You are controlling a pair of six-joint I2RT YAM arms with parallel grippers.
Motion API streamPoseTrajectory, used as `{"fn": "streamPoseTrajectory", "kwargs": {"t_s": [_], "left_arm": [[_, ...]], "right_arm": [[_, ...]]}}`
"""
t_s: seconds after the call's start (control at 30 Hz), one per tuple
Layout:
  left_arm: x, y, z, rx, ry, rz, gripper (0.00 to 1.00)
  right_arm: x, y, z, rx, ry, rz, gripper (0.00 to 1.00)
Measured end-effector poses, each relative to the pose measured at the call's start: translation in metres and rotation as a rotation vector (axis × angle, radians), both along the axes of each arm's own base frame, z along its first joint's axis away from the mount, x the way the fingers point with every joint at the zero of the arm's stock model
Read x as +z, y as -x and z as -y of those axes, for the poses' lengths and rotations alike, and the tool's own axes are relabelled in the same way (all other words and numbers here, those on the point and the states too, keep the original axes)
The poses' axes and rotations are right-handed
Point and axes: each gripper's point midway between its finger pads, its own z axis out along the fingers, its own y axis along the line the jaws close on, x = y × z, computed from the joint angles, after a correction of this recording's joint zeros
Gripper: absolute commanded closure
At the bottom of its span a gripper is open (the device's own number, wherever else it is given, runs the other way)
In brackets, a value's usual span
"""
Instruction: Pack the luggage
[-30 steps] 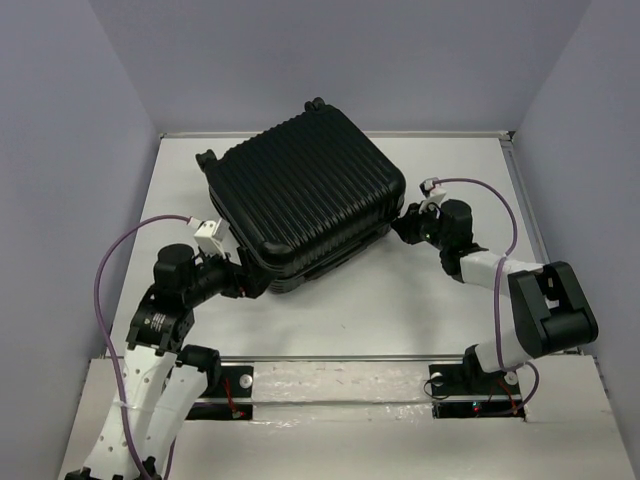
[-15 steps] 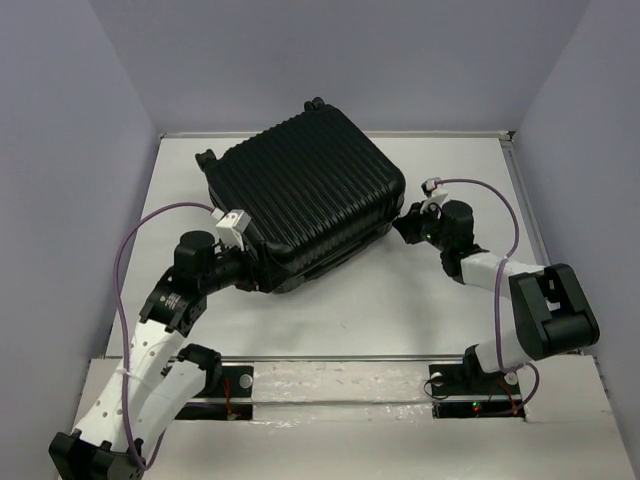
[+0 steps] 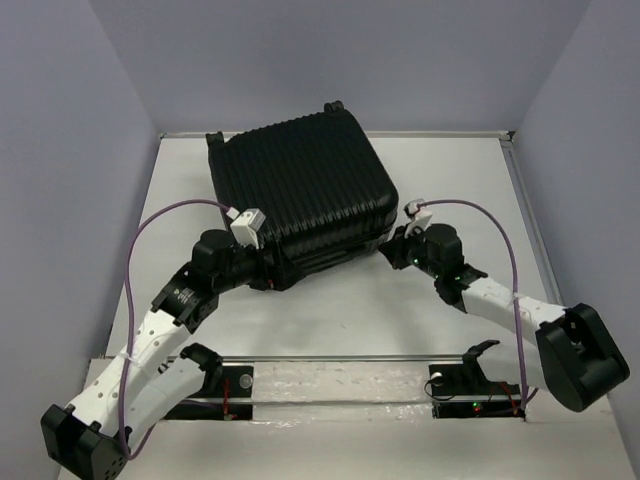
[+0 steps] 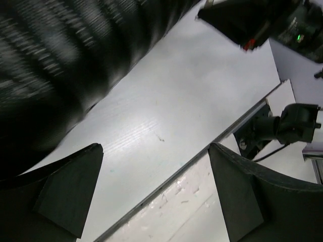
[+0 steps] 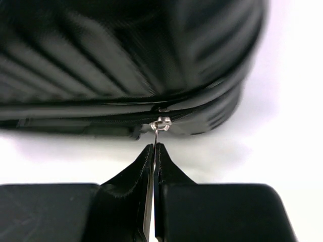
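The luggage point(image 3: 300, 190), a black ribbed hard-shell suitcase, lies flat and closed in the middle of the table, with its small wheels at the far side. My right gripper point(image 5: 154, 146) is shut on the silver zipper pull point(image 5: 161, 124) at the case's near right edge; in the top view that gripper point(image 3: 390, 250) meets the case's right corner. My left gripper point(image 4: 154, 171) is open with nothing between its fingers point(image 4: 70, 191), just beside the blurred luggage point(image 4: 60, 60). In the top view the left gripper point(image 3: 264, 274) sits against the near left corner.
The white table point(image 3: 340, 310) is walled by grey panels on the left, right and back. A metal rail point(image 3: 350, 357) runs along its near edge in front of the arm bases. The right arm point(image 4: 262, 20) shows in the left wrist view.
The right gripper closed on the zipper pull and moved left and nearer. The left arm reached further right along the case's near corner. The luggage turned slightly, its right side coming nearer.
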Motion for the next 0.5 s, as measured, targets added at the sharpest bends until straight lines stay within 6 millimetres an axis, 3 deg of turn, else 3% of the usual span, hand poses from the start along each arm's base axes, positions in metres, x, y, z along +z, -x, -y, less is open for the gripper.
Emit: {"fn": "streamPoseTrajectory", "kwargs": {"t_s": [0.2,0.3,0.5], "left_arm": [[0.015,-0.024,0.008,0.034,0.031,0.091,0.01],[0.014,-0.028,0.014,0.023,0.036,0.092,0.01],[0.017,-0.03,0.006,0.065,-0.02,0.116,0.01]], "right_arm": [[-0.007,0.076,-0.071,0.228,-0.016,-0.072,0.93],[-0.01,0.106,-0.094,0.314,-0.006,-0.092,0.93],[-0.012,0.103,-0.09,0.245,0.008,-0.098,0.93]]}}
